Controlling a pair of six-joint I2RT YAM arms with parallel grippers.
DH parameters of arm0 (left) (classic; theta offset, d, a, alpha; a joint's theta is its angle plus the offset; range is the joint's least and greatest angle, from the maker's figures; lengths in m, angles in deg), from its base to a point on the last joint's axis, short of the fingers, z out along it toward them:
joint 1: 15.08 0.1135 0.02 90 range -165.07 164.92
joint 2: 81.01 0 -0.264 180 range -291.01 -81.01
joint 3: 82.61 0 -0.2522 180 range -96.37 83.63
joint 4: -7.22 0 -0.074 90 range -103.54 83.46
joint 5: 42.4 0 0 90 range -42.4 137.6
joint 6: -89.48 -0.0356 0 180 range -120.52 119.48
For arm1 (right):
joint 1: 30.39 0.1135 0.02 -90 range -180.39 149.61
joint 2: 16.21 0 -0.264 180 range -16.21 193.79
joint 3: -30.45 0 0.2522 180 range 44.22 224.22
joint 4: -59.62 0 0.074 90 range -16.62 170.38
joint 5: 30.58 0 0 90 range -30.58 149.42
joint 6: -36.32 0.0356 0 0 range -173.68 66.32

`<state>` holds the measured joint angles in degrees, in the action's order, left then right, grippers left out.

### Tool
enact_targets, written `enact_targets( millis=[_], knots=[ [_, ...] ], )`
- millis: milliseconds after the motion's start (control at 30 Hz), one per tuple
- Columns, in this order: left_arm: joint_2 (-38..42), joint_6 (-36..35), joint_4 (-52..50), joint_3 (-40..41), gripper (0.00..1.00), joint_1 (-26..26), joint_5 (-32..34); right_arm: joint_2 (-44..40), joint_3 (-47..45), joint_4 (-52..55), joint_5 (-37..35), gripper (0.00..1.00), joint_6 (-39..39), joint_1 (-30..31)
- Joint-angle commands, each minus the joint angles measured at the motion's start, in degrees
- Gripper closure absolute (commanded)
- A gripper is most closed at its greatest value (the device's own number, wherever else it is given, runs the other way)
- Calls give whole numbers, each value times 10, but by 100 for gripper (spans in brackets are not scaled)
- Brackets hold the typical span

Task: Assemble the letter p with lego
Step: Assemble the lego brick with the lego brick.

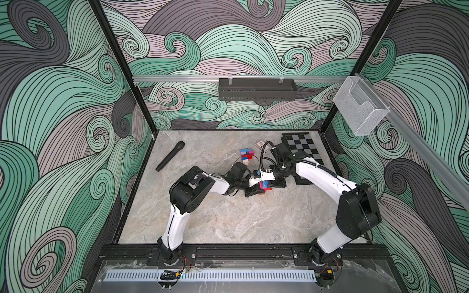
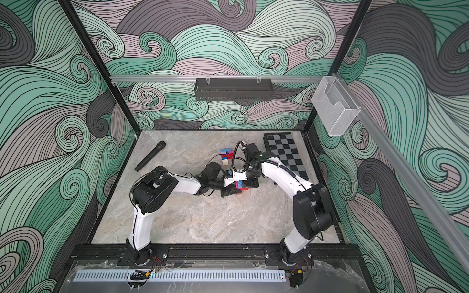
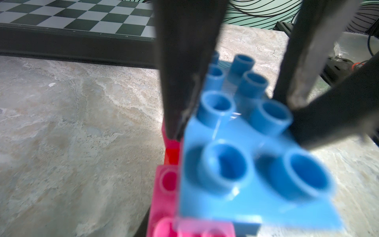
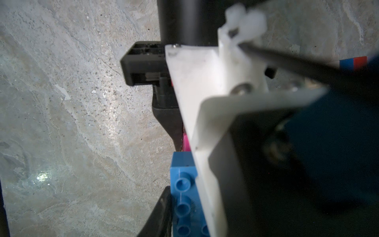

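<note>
Two grippers meet at the centre: the left gripper (image 3: 235, 119) pinches a pink brick joined to a red brick (image 3: 171, 156). The right gripper (image 1: 272, 185) is shut on a blue brick; loose bricks (image 1: 246, 156) lie farther back.

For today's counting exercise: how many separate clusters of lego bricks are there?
2: a far cluster beside the card box, and a near cluster at centre; more bricks may be hidden.

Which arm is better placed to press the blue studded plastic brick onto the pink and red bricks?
Right, probably: the right end effector is shut on the blue studded plastic brick, while the left end effector grips the pink and red bricks, steadying them.
</note>
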<state>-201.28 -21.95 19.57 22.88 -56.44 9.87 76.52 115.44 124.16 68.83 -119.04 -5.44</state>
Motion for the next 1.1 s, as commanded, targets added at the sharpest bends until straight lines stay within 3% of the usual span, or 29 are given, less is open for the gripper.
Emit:
enact_targets(
  millis=[0,500,1067],
  knots=[
    [-65,6,-143,34,100,2,72,2,13,-28,66,73,2,14],
    [-78,21,-87,52,100,3,81,-57,-6,-57,113,73,10,-35],
    [-84,20,-99,43,100,3,81,-1,8,-64,114,73,1,-31]
  ],
)
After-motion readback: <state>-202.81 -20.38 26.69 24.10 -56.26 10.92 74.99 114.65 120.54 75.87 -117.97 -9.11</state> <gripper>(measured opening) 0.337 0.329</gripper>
